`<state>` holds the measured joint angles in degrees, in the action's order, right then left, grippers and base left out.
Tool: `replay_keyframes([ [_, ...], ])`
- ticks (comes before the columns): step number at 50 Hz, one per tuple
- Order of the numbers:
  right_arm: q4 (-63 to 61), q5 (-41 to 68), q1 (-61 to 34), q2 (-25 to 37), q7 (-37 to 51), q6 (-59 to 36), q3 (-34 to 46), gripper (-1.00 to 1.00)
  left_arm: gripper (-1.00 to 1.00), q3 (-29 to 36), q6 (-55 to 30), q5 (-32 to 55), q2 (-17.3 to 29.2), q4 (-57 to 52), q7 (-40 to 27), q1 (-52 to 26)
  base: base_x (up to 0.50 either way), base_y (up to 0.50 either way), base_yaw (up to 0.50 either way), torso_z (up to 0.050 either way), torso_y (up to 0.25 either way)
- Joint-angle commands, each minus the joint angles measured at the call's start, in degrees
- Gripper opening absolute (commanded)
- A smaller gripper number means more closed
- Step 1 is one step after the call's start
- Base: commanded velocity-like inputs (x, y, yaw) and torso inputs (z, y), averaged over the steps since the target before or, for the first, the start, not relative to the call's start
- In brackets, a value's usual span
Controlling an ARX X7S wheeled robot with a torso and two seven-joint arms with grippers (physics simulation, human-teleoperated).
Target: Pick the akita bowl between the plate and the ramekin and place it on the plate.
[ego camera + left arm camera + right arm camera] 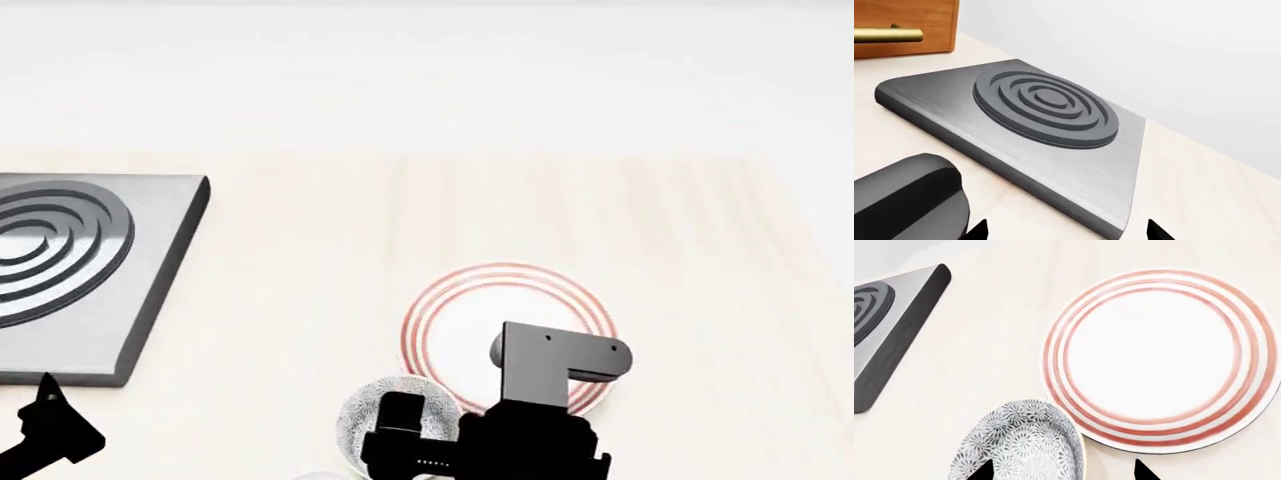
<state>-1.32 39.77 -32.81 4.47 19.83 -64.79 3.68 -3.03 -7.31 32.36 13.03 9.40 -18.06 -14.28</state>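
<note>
Step in hand: approach to the bowl (1017,442); no grasp yet.

Bowl sits on the table (334,250), just beside the plate (1157,357), rims nearly touching. Plate bare. Ramekin not clearly in view; only a pale sliver shows at the lower edge of the head view.

Right hand (1061,471): fingers spread, holding nothing. One fingertip shows over the bowl's inside, the other past its rim on the plate side, so the near wall seems to lie between them. Height above the rim hard to judge.

Left hand (1064,231): tips apart, empty, parked by the burner plate (1027,135), well apart from the dishes.

Next, as I judge: lower until the fingers straddle the rim, clench, lift clear, carry the short way over the plate, set down centred.

Watch: pinching one wall may tip the bowl.
</note>
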Motion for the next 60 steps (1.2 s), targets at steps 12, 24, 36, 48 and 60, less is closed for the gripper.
replay_keyframes([
  [12, 5.34, 0.36, 0.06, 0.5, -0.94, 4.87, 0.91, 1.0, 1.0, 0.32, 0.15, 0.42, 0.22, 0.05, -0.35, 0.01, 0.0, 0.0, 0.0, 0.0, 0.0],
  [24, 7.01, 0.52, -0.05, 0.98, -1.69, 6.09, 2.39, 1.0, 1.0, 0.49, 0.26, 0.64, 0.34, 0.08, -0.48, 0.01, 0.0, 0.0, 0.0, 0.0, 0.0],
  [36, 9.01, 0.85, -0.13, 1.4, -2.6, 7.34, 3.27, 1.0, 1.0, 0.68, 0.38, 0.8, 0.46, 0.11, -0.67, 0.02, 0.0, 0.0, 0.0, 0.0, 0.0],
  [48, 12.47, 0.86, -1.01, 1.4, -3.75, 9.6, 3.64, 1.0, 1.0, 0.85, 0.49, 0.99, 0.58, 0.15, -0.8, 0.02, 0.0, 0.0, 0.0, 0.0, 0.0],
  [60, 15.89, 0.55, -1.8, 1.56, -5.15, 11.13, 5.0, 1.0, 1.0, 1.05, 0.65, 1.13, 0.7, 0.19, -0.92, 0.02, 0.0, 0.0, 0.0, 0.0, 0.0],
])
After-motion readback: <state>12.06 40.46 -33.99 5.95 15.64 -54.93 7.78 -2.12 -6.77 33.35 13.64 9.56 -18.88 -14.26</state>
